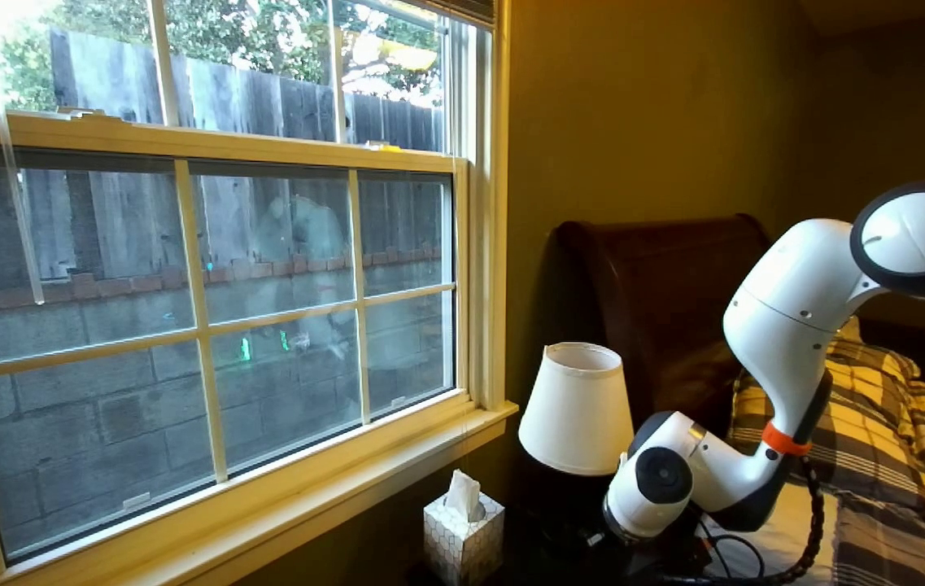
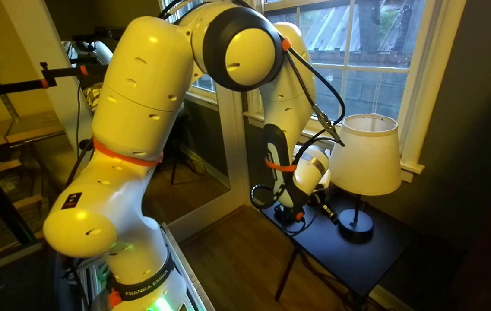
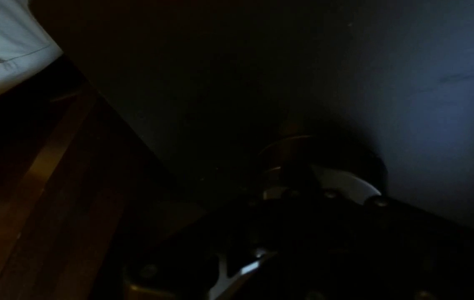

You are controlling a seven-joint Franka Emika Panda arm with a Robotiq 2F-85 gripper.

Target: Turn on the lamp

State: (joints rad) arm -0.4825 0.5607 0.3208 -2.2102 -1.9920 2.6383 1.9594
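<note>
The lamp [image 1: 576, 407] has a cream-white tapered shade and stands on a black side table. It also shows in an exterior view [image 2: 366, 160], with its thin dark stem and round dark base; no bright glow shows inside the shade. My gripper [image 2: 334, 220] is low beside the lamp base, pointing down toward the table, under the shade's edge. In the wrist view, the round base [image 3: 349, 183] shows just beyond my dark gripper [image 3: 299, 177], whose fingers look together and empty. The stem is hidden there, and the picture is very dark. Contact cannot be told.
The black side table [image 2: 349, 259] carries the lamp. A tissue box [image 1: 464, 541] stands near the window sill [image 1: 429, 456]. A bed [image 1: 877, 407] with a dark headboard lies behind the arm. Cables hang from the arm beside the table.
</note>
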